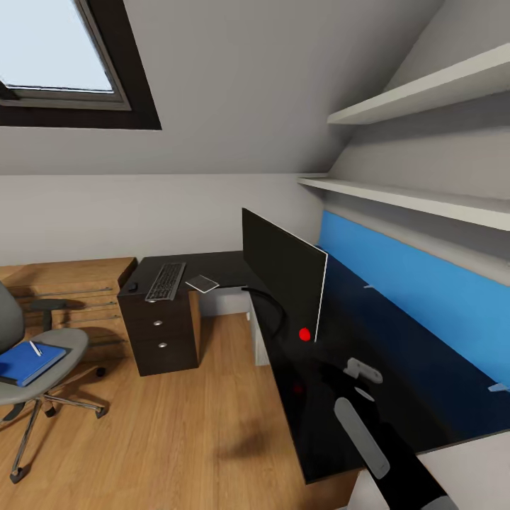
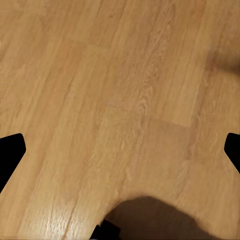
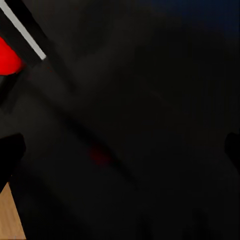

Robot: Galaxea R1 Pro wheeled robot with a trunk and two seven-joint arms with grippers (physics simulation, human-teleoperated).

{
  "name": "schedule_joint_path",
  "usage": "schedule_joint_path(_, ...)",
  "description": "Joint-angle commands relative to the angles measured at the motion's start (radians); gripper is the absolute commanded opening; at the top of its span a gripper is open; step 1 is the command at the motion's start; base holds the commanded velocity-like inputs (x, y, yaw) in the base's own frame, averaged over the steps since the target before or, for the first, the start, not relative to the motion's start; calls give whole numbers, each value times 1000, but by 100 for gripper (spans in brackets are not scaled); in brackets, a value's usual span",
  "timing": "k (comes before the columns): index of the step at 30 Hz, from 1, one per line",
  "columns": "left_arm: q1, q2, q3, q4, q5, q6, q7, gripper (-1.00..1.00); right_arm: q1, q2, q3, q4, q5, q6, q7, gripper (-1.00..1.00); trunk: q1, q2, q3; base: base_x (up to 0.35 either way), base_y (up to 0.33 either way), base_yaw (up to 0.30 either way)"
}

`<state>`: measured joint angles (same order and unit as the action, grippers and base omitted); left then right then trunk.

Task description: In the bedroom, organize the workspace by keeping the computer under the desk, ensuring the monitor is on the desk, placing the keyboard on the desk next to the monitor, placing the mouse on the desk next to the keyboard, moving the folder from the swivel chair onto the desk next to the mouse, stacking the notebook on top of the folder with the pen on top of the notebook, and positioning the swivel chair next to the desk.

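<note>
The black desk (image 1: pixel 333 418) runs along the right wall and turns left at the far corner. The monitor (image 1: pixel 282 273) stands on it, its red dot (image 1: pixel 304 334) facing me. On the far wing lie the keyboard (image 1: pixel 166 281), the mouse (image 1: pixel 132 286) to its left and the notebook (image 1: pixel 202 283) to its right. At the left, the swivel chair (image 1: pixel 67 340) carries the blue folder (image 1: pixel 27 363) with the pen (image 1: pixel 35 348) on top. My right gripper (image 3: pixel 120 150) hangs open over the desk beside the monitor's corner (image 3: pixel 22 30). My left gripper (image 2: pixel 120 150) is open above the floor (image 2: pixel 125 90). The computer is out of view.
A black drawer unit (image 1: pixel 159 333) stands under the desk's far wing. Low wooden shelving (image 1: pixel 71 283) lines the back wall behind the chair. Two white wall shelves (image 1: pixel 418 202) and a blue wall panel (image 1: pixel 425 283) run above the desk. Wood floor (image 1: pixel 177 425) lies between chair and desk.
</note>
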<state>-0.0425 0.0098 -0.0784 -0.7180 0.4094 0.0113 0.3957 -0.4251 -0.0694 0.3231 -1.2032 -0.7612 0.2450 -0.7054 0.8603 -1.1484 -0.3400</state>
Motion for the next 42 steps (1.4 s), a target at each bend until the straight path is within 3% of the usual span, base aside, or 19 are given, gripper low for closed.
schedule_joint_path(1, 0, 1, -2, -1, 6, 1, 8, 100, -1, -3, -11, 12, -4, -5, -7, 100, 0, -1, -1, 0, 0, 0)
schedule_joint_path(6, 0, 1, 8, -1, 6, 1, 8, 100, -28, -30, -111, 80, -2, -74, -7, 100, 0, -1, -1, 0, 0, 0)
schedule_joint_path(9, 0, 0, 10, -1, 6, 0, 8, 100, -64, -50, -141, 120, -1, -113, -6, 100, 0, -1, -1, 0, 0, 0)
schedule_joint_path(12, 0, -1, 10, -1, 6, 0, 8, 100, -130, -68, -156, 202, 4, -169, -5, 100, 0, -1, -1, 0, 0, 0)
schedule_joint_path(14, 0, -2, 11, -1, 6, 0, 8, 100, -219, -80, -164, 335, 22, -234, -1, 100, 0, -1, -1, 0, 0, 0)
schedule_joint_path(18, 0, -1, 11, -1, 6, 0, 8, 100, -357, -88, -167, 580, 83, -328, 54, 100, 0, -1, -1, 0, 0, 0)
schedule_joint_path(19, 0, -1, 11, -1, 6, 0, 8, 100, -427, -90, -168, 714, 129, -372, 109, 100, 0, -1, -1, 0, 0, 0)
schedule_joint_path(20, 0, -1, 11, -1, 6, -1, 8, 100, -461, -90, -168, 779, 153, -391, 139, 100, 0, -1, -1, 0, 0, 0)
schedule_joint_path(25, 0, -3, 11, 0, 6, -15, 8, 100, -589, -91, -171, 988, 250, -444, 262, 100, 0, -1, -1, 0, 0, 0)
schedule_joint_path(29, 0, -3, 11, 0, 5, -63, 8, 100, -641, -86, -172, 1069, 291, -465, 320, 100, 0, -1, -1, 2, 0, 0)
schedule_joint_path(32, 0, -3, 10, 0, 5, -79, 8, 100, -650, -76, -174, 1091, 298, -469, 347, 100, 0, -1, -1, 77, 0, 0)
schedule_joint_path(33, 0, -4, 10, 0, 4, -87, 8, 100, -654, -64, -175, 1118, 302, -471, 391, 100, 0, -1, -1, 211, 0, 0)
schedule_joint_path(38, 0, -5, 6, 0, 1, -96, 7, 100, -657, -54, -176, 1171, 312, -474, 470, 100, 0, -1, -1, 273, 0, 0)
schedule_joint_path(42, 0, -5, 5, 0, 1, -97, 8, 100, -657, -54, -175, 1177, 315, -475, 480, 100, 0, -1, -1, 299, -12, 0)
